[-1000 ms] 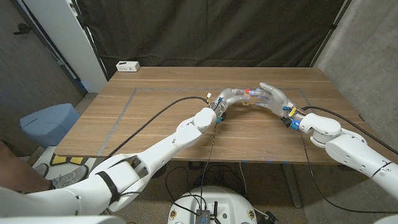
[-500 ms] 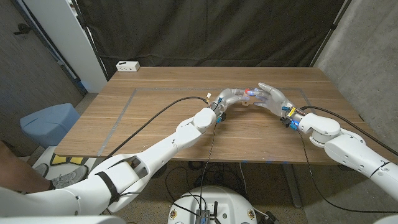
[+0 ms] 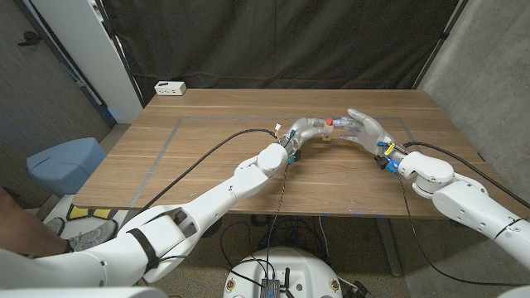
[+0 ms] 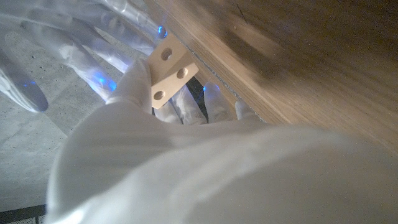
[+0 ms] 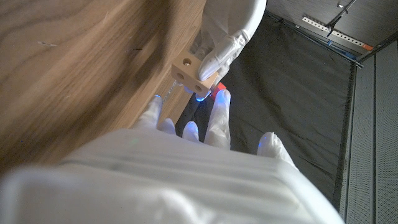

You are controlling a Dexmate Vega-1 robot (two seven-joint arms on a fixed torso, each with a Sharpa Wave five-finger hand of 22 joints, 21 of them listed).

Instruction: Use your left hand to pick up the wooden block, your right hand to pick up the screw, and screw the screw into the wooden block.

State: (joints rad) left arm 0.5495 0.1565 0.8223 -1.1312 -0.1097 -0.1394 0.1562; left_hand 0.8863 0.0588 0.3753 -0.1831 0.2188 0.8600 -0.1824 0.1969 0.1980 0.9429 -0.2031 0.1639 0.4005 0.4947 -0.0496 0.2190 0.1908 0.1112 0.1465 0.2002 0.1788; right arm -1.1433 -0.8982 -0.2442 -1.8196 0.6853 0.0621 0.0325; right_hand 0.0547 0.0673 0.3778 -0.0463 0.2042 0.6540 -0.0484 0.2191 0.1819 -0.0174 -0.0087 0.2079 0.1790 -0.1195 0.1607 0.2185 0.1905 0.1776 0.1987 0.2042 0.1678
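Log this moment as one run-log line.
left hand: holds wooden block | right hand: at block, red screw | table

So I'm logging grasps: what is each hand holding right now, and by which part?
The left hand holds the wooden block by its end, holes exposed. The right hand has a red screw at its fingertips; exact hold unclear.

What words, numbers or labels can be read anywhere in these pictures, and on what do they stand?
None can be read.
The white box at the table's far left corner has dark marks on its front, too small to tell whether they are text.
The wooden block held in the left hand bears round holes, no writing.
The right hand and the red-topped screw show no lettering.
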